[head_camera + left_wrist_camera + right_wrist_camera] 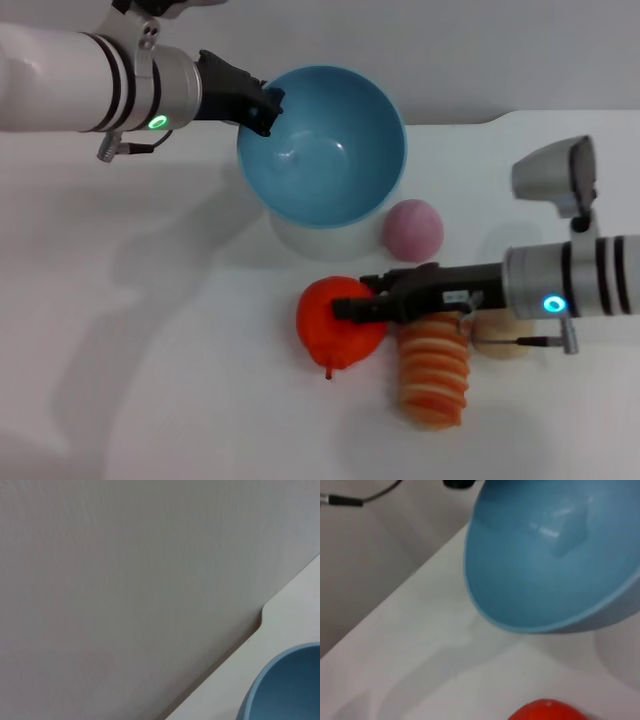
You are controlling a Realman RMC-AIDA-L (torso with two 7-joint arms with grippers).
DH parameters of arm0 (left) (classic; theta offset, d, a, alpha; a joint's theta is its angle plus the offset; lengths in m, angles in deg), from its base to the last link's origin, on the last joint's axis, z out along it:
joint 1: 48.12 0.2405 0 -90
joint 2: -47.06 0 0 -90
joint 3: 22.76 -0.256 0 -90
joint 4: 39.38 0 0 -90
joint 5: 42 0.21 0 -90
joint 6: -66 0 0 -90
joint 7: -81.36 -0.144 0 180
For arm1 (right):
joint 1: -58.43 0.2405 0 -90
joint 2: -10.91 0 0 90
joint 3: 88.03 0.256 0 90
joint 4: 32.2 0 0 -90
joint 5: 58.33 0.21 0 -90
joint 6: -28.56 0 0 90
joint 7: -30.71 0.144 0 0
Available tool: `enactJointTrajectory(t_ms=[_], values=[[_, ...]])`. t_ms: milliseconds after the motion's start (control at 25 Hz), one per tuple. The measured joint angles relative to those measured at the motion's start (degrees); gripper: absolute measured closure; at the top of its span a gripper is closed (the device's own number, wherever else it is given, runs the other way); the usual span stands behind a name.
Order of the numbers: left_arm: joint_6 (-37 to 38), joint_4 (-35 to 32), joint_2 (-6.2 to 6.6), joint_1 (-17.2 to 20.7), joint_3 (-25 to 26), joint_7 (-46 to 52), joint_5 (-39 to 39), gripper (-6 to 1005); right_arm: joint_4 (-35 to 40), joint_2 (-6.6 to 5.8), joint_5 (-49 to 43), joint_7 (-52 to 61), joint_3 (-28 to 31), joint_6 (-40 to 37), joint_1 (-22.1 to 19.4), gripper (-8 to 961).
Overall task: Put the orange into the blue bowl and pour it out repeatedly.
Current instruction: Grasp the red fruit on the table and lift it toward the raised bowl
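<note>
One bright red-orange round soft toy orange [340,323], one light blue smooth deep plastic bowl [322,145], two grippers on the job.

Taking the bowl as landmark: it's tipped up, its mouth facing the robot, with the left gripper [262,108] clamped on its rim on the robot's left side. The orange sits on the white table [150,350] just in front of the bowl, small stem pointing toward the robot, away from the bowl; it's basically round, no real long axis. The right gripper [352,309] is shut on the orange from its right side. Also one pink ball [413,230] beside the bowl's right, one orange-and-cream striped loaf [433,373] and one tan ball [503,335] farther front-right, under the right arm.
</note>
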Motion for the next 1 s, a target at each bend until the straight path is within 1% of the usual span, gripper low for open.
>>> enactJointTrajectory(t_ms=[120, 280, 480, 520, 680, 1000], values=[[-0.35, 0.02, -0.01, 0.19, -0.41, 0.03, -0.13, 1000, -2.44, 0.10, 0.08, -1.76, 0.04, 1.27, 0.79, 222], [-0.57, 0.09, -0.01, 0.45, -0.44, 0.05, -0.15, 1001, -2.85, 0.10, 0.09, -2.17, -0.07, 1.02, 0.93, 221], [-0.55, 0.11, -0.01, 0.77, -0.68, 0.07, -0.17, 1001, -0.50, -0.10, 1.33, -2.90, 0.51, -2.47, -0.83, 398], [-0.55, 0.11, -0.01, 0.77, -0.68, 0.07, -0.17, 1001, 0.31, -0.16, 3.16, -4.78, 0.37, -4.91, -1.66, 439], [-0.60, 0.12, 0.00, 1.01, -1.21, 0.10, -0.17, 1001, 1.70, -0.38, 5.31, -7.11, 0.01, -7.48, -3.21, 602], [-0.68, 0.12, 0.00, 1.10, -1.68, 0.10, -0.16, 1001, 2.69, -0.65, 5.30, -6.48, 0.19, -7.58, -4.50, 810]])
